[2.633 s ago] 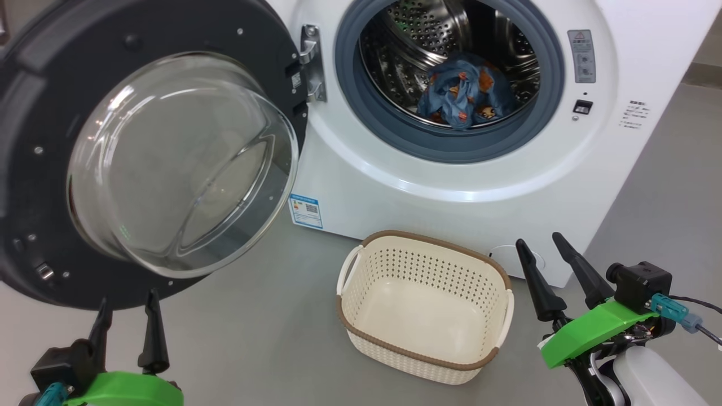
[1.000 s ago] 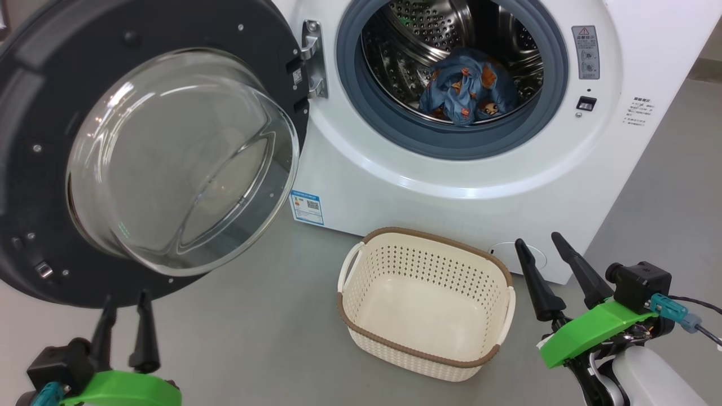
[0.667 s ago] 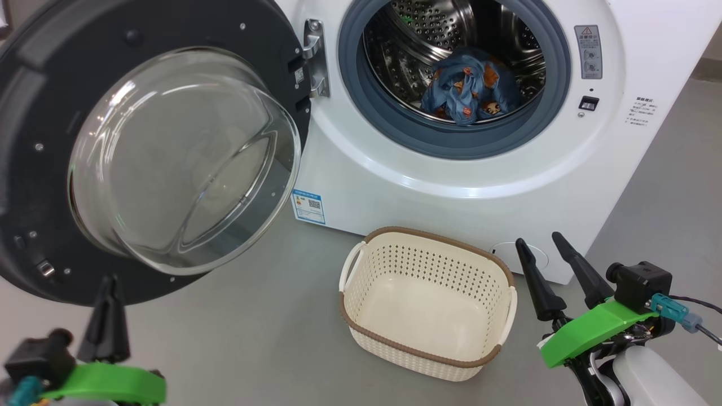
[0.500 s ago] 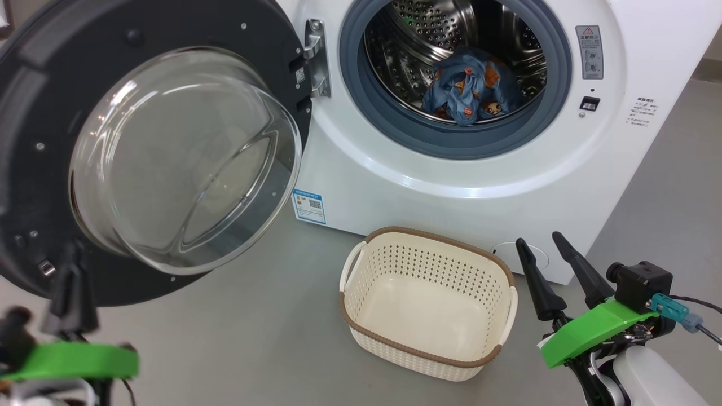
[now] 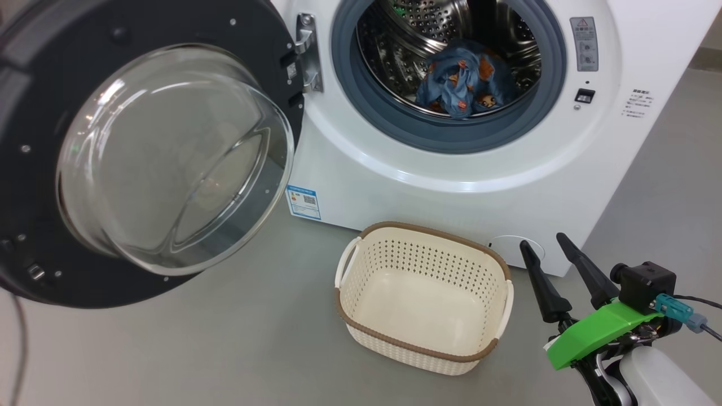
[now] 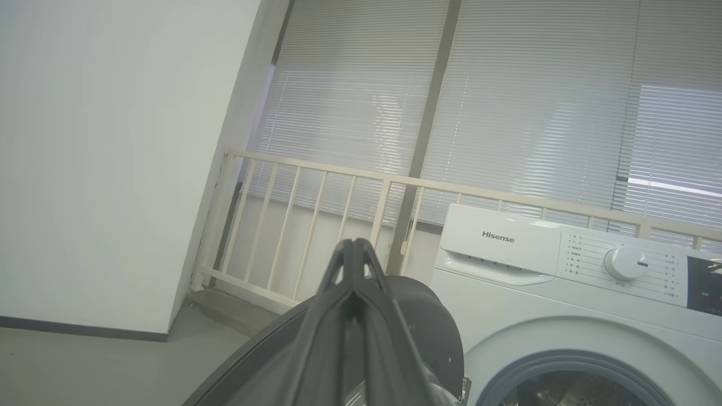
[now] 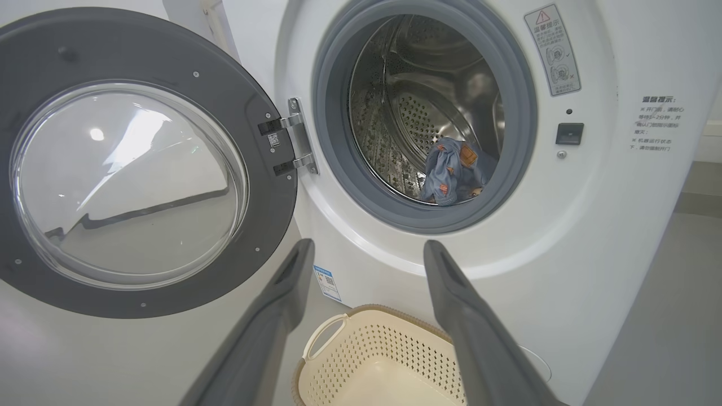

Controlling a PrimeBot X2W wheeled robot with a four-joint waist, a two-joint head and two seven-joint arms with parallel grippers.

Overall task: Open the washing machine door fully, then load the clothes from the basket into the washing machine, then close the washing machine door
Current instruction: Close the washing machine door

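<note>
Black-rimmed, the washing machine door (image 5: 169,152) hangs wide at the left. The left tool (image 6: 353,243), pinched together on nothing, points up past its dark edge. A shove from there could skid off the gloss. Clothes (image 5: 463,84) lie low in the drum (image 5: 417,34) near the seal (image 5: 440,132) and might get trapped. The basket (image 5: 428,259) is empty. The right tool (image 5: 541,241) gapes on a low arm (image 5: 654,378).

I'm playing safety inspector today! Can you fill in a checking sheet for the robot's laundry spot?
Surface: grey floor, smooth.
Job's things: washing machine door open wide; clothes inside the washing machine drum; basket empty, on the floor.
Clutter: nothing seen.
Claws: left claw shut, empty; right claw open, empty, beside the basket.
Cables: thin cable at head view's left edge; plug cable behind right claw.
Surroundings: white wall, cream railing, window blinds.
</note>
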